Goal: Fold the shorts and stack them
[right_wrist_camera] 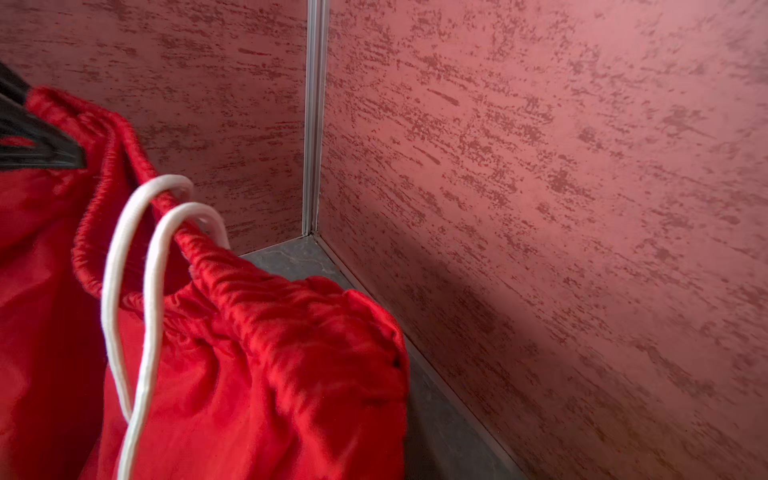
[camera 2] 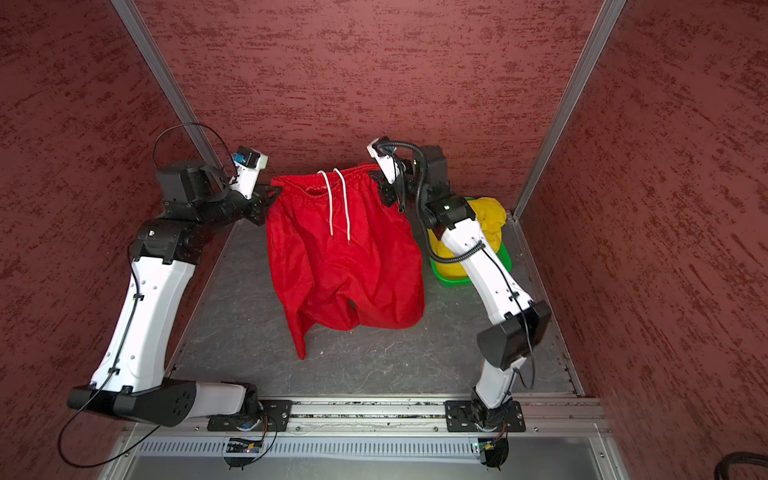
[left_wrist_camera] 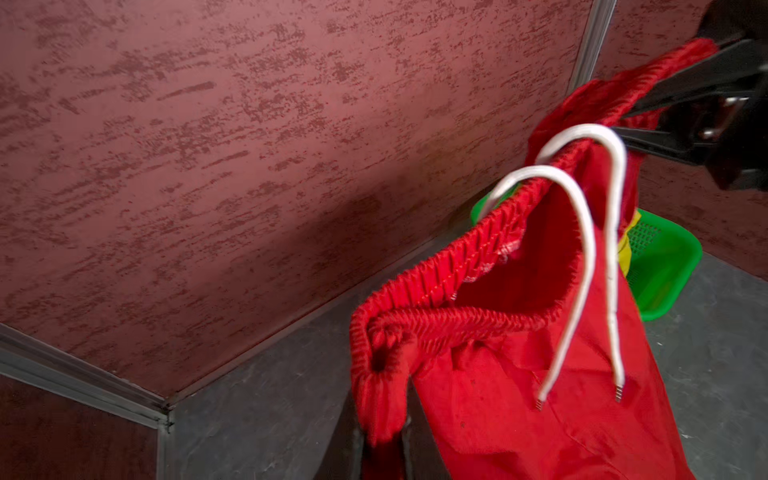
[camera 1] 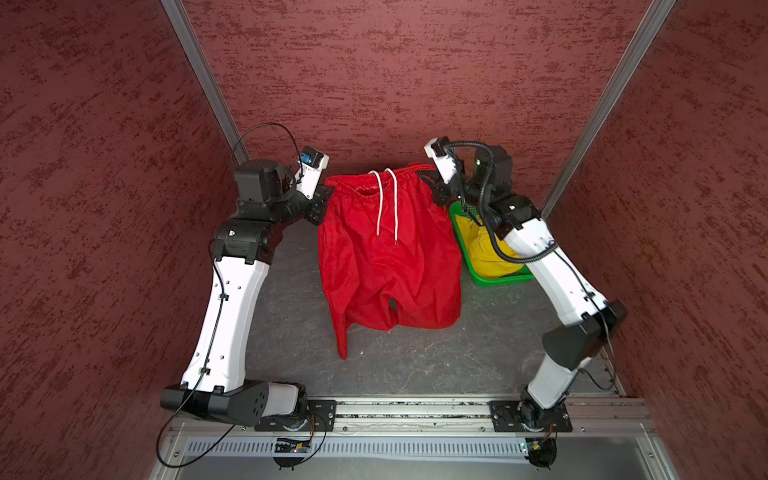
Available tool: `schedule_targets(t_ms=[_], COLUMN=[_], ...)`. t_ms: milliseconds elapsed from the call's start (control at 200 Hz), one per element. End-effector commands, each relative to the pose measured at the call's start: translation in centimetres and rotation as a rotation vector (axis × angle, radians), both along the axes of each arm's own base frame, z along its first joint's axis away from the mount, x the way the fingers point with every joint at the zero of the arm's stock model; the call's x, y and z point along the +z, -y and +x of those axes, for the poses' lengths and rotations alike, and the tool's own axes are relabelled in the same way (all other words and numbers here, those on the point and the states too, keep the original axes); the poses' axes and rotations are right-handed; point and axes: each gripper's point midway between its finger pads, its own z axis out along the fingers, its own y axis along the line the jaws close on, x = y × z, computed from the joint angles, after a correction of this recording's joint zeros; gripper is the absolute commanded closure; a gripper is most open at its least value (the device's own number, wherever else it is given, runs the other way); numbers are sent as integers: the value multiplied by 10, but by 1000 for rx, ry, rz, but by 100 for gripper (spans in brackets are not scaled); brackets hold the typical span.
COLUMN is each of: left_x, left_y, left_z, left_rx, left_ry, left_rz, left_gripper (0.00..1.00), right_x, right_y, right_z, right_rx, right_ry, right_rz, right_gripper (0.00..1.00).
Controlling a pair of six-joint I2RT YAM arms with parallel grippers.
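Grey tabletop lies under the red shorts, which hang by the waistband, stretched between both arms. The left gripper is pinched tight on one waistband end, the right gripper on the opposite end. The yellow shorts sit in the green basket, just beside the right arm.

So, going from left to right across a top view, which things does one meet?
left gripper → red shorts → right gripper → green basket
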Motion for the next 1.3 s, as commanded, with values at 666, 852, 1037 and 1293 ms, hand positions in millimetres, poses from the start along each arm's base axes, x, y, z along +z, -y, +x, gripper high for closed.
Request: schedule_targets(t_ms=[666,852,1037,1293], left_x=[-224,-278,-324,-368], left_y=[130,183,216,233], left_z=[-171,-194,-218,-232], left_rx=[-557,-663,-730,-728], left_ry=[-251,-386,-513,-640], left_rz=[418,344,296,299], left_gripper=[99,99,97,94], right_x=[-241,-288,-308,-300], right_y=[39,65,75,86], right_z=[9,-5,-17,-41], right_rx=[-11,-73,-102,-147], right_ry=[-228,-336,-418,-513], right_rz=[-156,-185,-183,-121], right_gripper=[100,98,89,45])
